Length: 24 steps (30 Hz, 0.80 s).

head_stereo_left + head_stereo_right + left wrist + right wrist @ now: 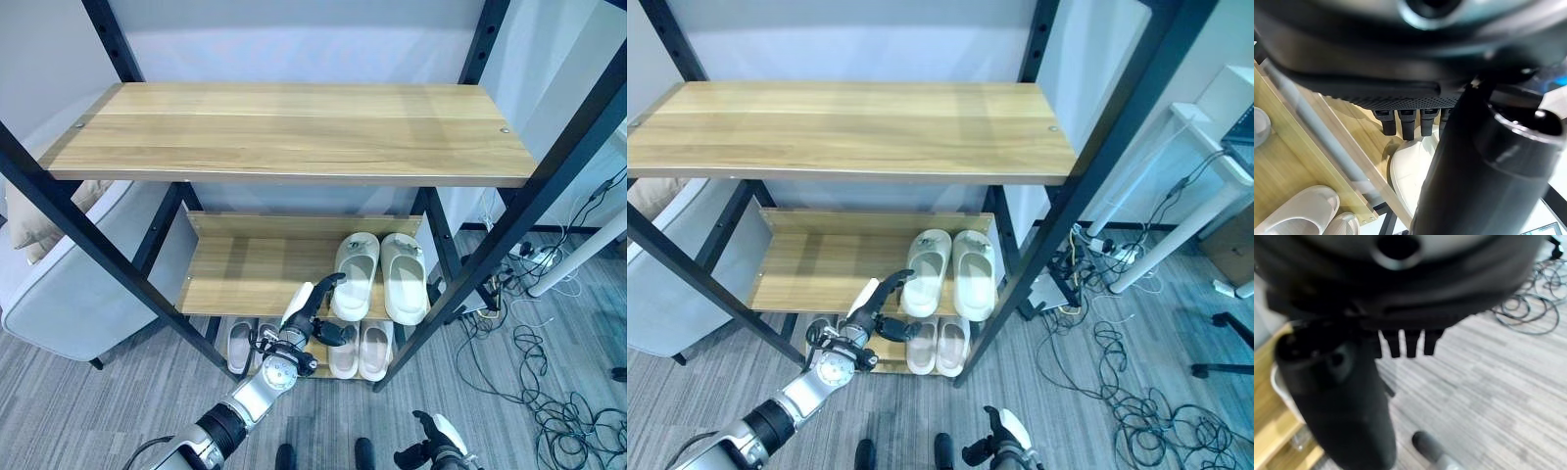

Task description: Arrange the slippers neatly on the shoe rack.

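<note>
No writing can be read on the white slippers [378,276], which lie side by side on the shoe rack's middle shelf [245,274], long axes front to back. The left hand [312,311] reaches near them with fingers spread and empty. The right hand [436,443] hangs low with straight fingers.

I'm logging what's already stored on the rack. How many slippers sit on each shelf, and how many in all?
Top shelf: 0
Middle shelf: 2 white slippers
Bottom shelf: 4 slippers, a greyish pair and a whitish pair
Total: 6
</note>
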Available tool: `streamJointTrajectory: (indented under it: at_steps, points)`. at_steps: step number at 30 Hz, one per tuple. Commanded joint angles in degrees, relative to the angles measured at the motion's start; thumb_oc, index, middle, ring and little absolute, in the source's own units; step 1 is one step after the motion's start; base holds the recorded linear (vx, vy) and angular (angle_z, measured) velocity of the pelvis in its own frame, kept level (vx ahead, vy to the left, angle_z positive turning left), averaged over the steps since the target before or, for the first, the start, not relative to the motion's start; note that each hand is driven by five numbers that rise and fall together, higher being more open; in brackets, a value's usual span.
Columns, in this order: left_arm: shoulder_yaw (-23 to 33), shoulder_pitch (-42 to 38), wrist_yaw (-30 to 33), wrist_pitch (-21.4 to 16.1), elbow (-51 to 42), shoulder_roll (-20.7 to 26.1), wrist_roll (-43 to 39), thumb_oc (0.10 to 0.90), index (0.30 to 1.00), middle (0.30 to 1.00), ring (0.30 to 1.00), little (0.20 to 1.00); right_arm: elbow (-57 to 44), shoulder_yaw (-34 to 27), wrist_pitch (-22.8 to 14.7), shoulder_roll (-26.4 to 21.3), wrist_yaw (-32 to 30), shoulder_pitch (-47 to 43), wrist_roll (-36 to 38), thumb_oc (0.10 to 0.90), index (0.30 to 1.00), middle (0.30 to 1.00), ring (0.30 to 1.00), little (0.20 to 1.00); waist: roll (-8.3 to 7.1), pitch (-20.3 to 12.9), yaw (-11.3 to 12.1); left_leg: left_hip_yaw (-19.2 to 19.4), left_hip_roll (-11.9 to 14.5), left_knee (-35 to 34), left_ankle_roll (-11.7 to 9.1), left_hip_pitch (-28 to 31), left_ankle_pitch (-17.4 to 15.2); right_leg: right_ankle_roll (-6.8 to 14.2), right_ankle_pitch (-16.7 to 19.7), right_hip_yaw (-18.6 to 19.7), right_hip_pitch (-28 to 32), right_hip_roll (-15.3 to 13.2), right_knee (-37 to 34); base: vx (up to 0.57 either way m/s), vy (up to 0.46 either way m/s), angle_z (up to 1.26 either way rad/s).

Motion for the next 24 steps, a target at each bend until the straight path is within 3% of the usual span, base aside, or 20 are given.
streamJointTrajectory:
  at_steps: [1, 24]
  points:
    - [-1.39, -9.52, -0.82, -3.93, 2.24, -6.24, 0.06, 0.8, 0.9, 0.9, 0.9, 0.9, -2.8, -0.46, -1.35, -2.57, -3.17, -3.21, -0.73, 0.8, 0.9, 0.9, 0.9, 0.9, 1.48, 1.45, -0.15, 1.57, -0.5, 0.27, 0.74, -0.18, -5.68, 0.81, -9.47, -1.96, 1.78, 1.62, 0.81, 0.0, 0.0, 0.0]
    - [-2.84, -10.58, -0.31, -4.19, 3.78, -8.39, -1.62, 0.8, 0.9, 0.9, 0.9, 0.9, -2.13, 0.05, -1.39, -2.24, -4.45, -3.38, -0.28, 0.8, 0.9, 0.9, 0.9, 0.9, 1.85, 1.77, -1.01, 1.92, 0.02, 0.27, 0.55, -0.12, -5.48, 0.33, -9.52, -1.63, 1.73, 2.17, 0.81, 0.0, -0.001, 0.0]
